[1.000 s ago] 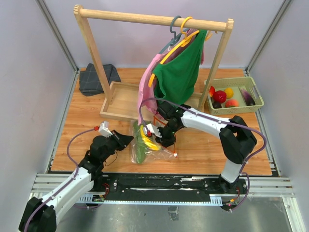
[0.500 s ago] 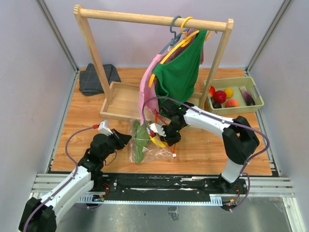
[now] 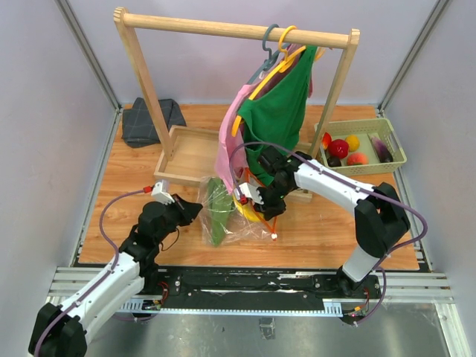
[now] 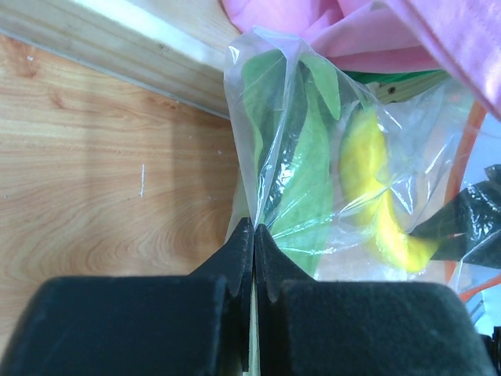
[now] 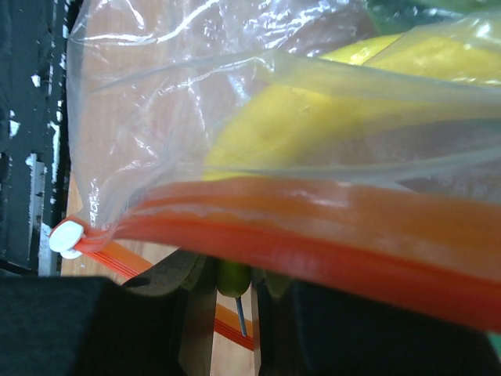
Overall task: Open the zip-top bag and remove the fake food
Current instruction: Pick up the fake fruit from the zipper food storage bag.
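Pale wood-grain tabletop [image 3: 126, 193] is filling the middle of the overhead view, with grey panels walling it in. At the upper left a dark grey folded cloth [image 3: 151, 121] is lying beside a shallow wooden tray [image 3: 186, 152], under a tall wooden clothes rack [image 3: 230, 30].

From the lower left the left arm is stretching up and to the right, its forearm low over the table and its wrist pointing at the bag. The left gripper [image 4: 252, 235] is pinching its fingers fully together on the left edge of the clear crinkly plastic zip-top bag [image 3: 232, 219], which is hanging just left of centre between the two claws. Inside it, long green leafy pieces [image 4: 301, 172] are standing left of a yellow plastic banana [image 4: 368, 180].

Right of them the right gripper [image 3: 258, 202] is gripping the banana's stem end with narrow jaws inside the bag's orange-red zip strip [image 5: 313, 235], with a small white slider [image 5: 66, 237] sitting at the strip's end. The right arm is rising from the lower right, elbow bent at the right, forearm reaching left beneath a pink garment [image 3: 227, 141] and a green garment [image 3: 279, 115] on hangers.

At the far right a pale green plastic basket [image 3: 361, 169] is holding a red round fruit [image 3: 339, 148] and a purple eggplant [image 3: 381, 147].
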Action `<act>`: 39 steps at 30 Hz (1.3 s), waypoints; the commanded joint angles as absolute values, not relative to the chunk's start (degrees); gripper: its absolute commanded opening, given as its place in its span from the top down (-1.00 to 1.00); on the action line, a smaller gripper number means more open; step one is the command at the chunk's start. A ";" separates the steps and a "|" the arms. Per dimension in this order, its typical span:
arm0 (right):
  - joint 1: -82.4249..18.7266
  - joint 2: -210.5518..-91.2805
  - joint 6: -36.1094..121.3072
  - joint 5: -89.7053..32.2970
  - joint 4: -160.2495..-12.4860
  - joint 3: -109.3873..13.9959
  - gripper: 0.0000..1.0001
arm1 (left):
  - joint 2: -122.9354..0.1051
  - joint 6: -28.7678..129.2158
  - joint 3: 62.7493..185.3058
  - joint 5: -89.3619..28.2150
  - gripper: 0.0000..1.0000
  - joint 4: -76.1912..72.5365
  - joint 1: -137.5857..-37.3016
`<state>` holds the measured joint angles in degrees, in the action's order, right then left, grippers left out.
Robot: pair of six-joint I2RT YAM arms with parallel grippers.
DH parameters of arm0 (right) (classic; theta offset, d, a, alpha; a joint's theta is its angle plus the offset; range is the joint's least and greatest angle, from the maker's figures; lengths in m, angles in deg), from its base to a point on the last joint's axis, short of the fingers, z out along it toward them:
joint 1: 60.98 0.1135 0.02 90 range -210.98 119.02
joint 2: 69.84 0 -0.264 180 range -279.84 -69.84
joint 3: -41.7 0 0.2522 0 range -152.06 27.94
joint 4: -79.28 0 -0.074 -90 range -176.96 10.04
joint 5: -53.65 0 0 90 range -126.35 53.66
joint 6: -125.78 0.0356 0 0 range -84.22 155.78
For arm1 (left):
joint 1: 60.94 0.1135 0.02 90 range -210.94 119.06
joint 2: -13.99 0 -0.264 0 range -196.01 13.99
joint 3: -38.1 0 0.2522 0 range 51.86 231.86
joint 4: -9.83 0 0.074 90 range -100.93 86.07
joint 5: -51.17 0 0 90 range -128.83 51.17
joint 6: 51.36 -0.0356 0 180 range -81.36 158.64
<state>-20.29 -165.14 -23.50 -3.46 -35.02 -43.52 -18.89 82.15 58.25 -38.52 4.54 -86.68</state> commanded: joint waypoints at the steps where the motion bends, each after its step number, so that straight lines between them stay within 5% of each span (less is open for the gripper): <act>1: -21.44 -165.21 -20.63 2.43 -34.27 -43.85 0.67 | -20.89 77.71 61.51 -35.72 0.99 8.19 -86.75; 14: -21.45 -170.57 0.49 12.19 -47.90 -44.87 0.74 | -31.62 72.53 67.42 -28.38 0.99 9.49 -86.70; 29: -25.12 -166.28 -13.54 4.85 -28.88 -49.40 0.78 | -26.66 68.61 68.12 -34.16 0.99 0.89 -86.70; 39: -25.81 -159.86 -19.02 -2.71 -27.89 -41.78 0.78 | -21.98 69.93 67.90 -37.66 1.00 -2.60 -86.70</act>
